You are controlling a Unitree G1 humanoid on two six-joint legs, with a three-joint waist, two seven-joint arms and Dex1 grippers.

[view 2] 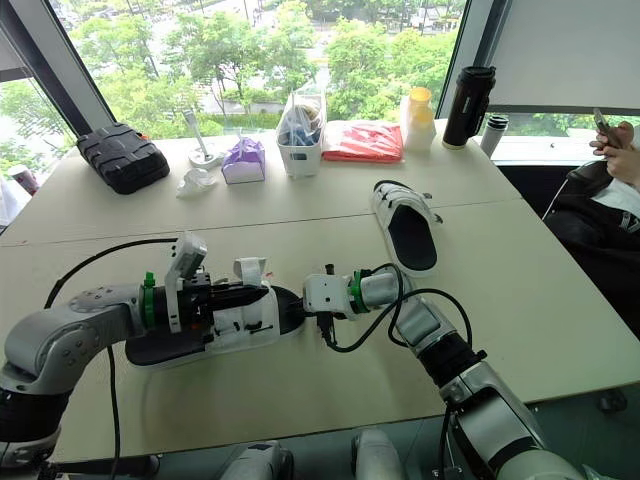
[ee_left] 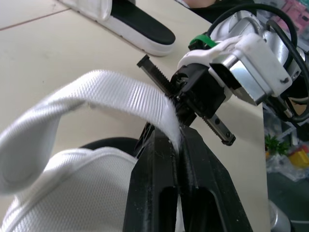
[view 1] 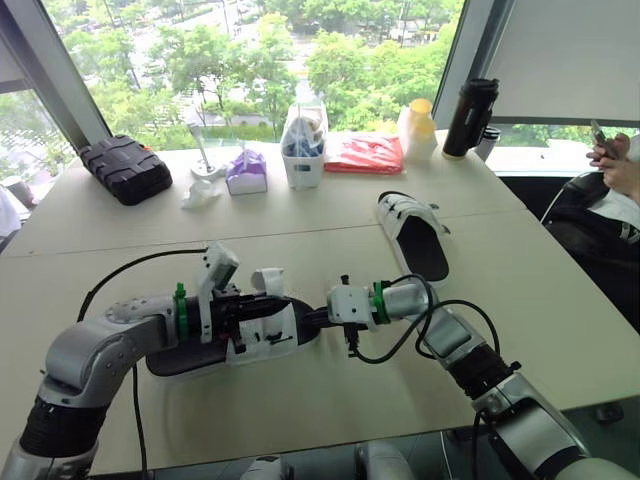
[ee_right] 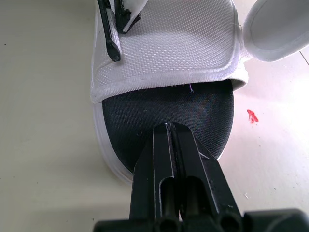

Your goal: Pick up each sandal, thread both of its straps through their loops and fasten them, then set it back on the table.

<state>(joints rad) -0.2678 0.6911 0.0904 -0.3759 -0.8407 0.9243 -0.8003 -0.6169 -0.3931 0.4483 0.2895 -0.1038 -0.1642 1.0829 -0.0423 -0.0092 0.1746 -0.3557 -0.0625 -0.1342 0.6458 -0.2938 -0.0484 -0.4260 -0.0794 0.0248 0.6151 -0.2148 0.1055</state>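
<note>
We see the near sandal lying lengthwise between the two arms on the near part of the table, left of centre. It has a white upper and a black footbed, and its sole seems to rest on the tabletop.

The left gripper comes in from the left, over the sandal's upper. Its fingers are clamped tight on a white woven strap, which arches up from the upper and ends between the fingertips. This strap stands curled on the far side of the upper.

The right gripper reaches in from the right. Its fingers are pressed together with nothing between them that we can make out, and the tip is over the bare black footbed just outside the edge of the upper. The two grippers are close together, nearly tip to tip.

The other sandal lies farther back and to the right, well apart from both grippers, with its footbed facing up.

Along the far edge of the table we see a black case, a purple tissue pack, a clear bag, a red packet, a yellow-capped bottle and a black flask. At the far right a person's hand holds a phone.
</note>
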